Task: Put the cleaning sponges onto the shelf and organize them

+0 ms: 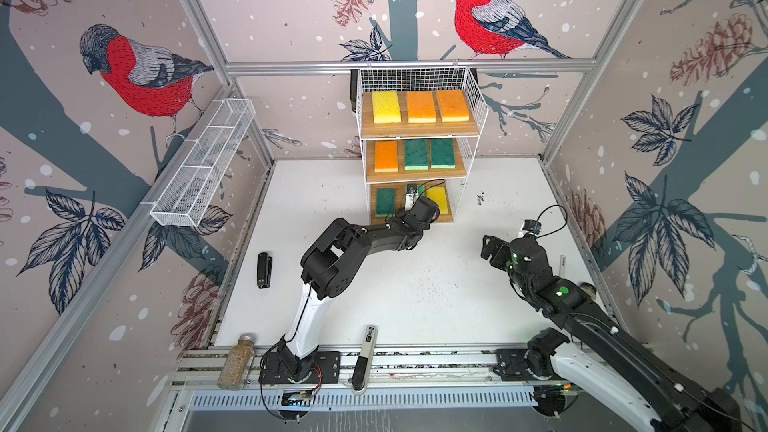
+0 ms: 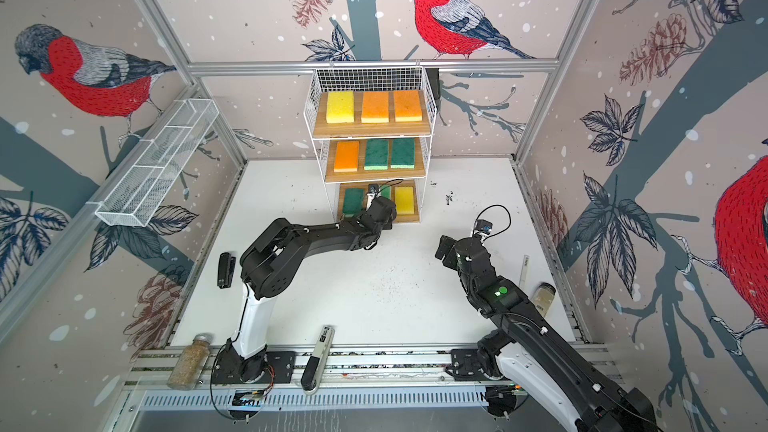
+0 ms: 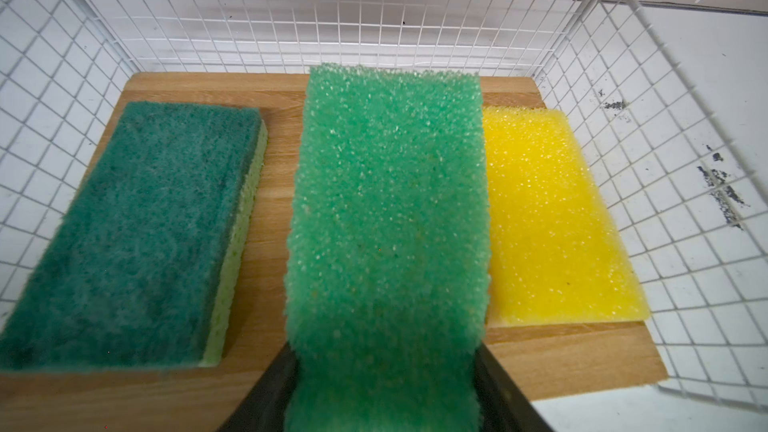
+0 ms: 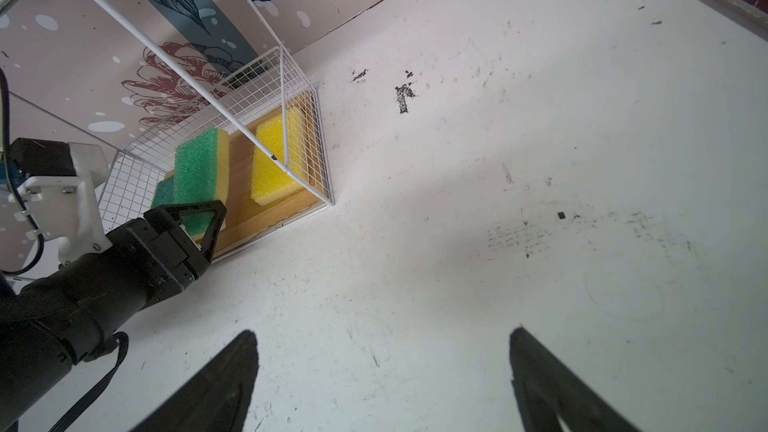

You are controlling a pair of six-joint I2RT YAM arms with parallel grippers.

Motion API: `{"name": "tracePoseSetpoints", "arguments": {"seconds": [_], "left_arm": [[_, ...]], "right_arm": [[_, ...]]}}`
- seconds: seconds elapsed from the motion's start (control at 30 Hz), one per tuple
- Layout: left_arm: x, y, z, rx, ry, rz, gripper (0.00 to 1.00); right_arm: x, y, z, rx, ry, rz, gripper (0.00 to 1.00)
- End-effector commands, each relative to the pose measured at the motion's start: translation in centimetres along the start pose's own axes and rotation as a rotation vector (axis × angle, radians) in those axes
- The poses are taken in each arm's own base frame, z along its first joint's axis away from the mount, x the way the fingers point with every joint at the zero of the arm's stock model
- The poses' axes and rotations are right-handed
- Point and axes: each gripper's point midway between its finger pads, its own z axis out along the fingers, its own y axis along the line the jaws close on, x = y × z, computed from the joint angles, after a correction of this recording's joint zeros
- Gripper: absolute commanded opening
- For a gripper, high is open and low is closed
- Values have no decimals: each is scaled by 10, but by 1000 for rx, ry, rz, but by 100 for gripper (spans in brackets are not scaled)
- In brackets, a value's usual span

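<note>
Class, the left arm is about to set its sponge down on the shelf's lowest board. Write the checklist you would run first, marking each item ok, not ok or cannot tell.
1. Grip of the left gripper on the light green sponge: ok.
2. Held sponge lined up over the bare strip of the bottom board, between the dark green sponge and the yellow sponge: ok.
3. Strip wide enough for it: cannot tell, the held sponge hides it.
4. Held sponge touching the board: not ok, it hangs above.
5. The right gripper open, empty, away from the shelf: ok.
</note>
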Motion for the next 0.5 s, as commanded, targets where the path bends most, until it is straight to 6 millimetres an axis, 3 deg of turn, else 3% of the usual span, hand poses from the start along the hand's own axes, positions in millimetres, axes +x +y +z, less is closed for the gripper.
{"name": "tracePoseSetpoints", "arguments": {"seconds": [0.0,0.47], "left_arm": [[-5,0,4,-6,-16,-9,56],[-1,0,18,0,6,-30,56]], "right_arm": [[-6,4,-2,-13,-20,7,94],[-3,2,-1,-11,-13,8,94]]}}
